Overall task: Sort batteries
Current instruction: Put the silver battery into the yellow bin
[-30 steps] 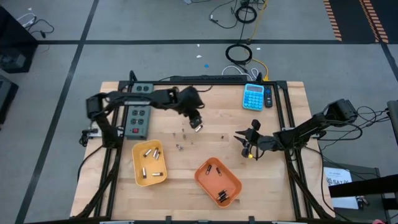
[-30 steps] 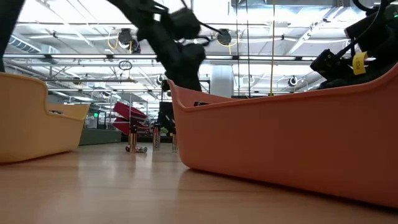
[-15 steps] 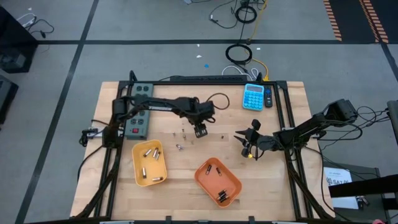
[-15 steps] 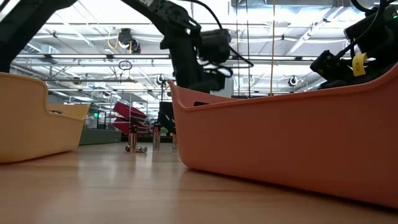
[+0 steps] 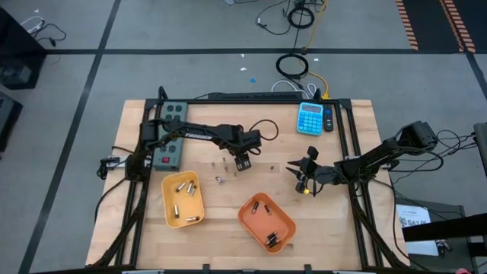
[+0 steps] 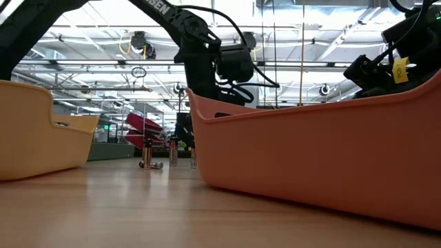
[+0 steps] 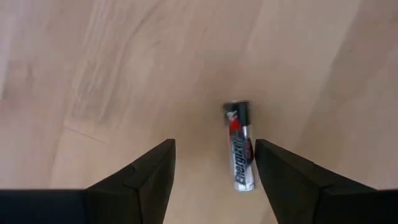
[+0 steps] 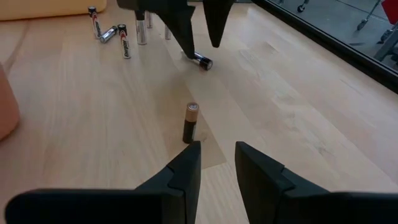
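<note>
Several batteries lie or stand loose on the wooden table [image 5: 221, 171]; more lie in the yellow tray [image 5: 167, 204] and the orange tray [image 5: 262, 218]. My left gripper [image 7: 214, 163] points steeply down, open, just above one battery [image 7: 240, 152] that lies flat on its side. That battery lies between the fingers, nearer one of them, and neither finger touches it. The right wrist view shows the same battery [image 8: 200, 61] under those fingers. My right gripper [image 8: 217, 163] waits at the table's right, open a little, with nothing in it; a brown-topped battery [image 8: 191, 122] stands upright before it.
A blue calculator [image 5: 310, 118] and a grey power strip [image 5: 170, 141] lie along the far edge. In the low view the orange tray [image 6: 310, 151] fills the foreground and the yellow tray [image 6: 34, 131] stands at the left. Bare wood lies between the trays and the right gripper [image 5: 303, 181].
My left gripper has come down toward the table and a little toward the near edge, ending over the lying battery, and has tipped to point more steeply down. One battery in the yellow tray has shifted toward the near edge; the other batteries and the right arm have kept still.
</note>
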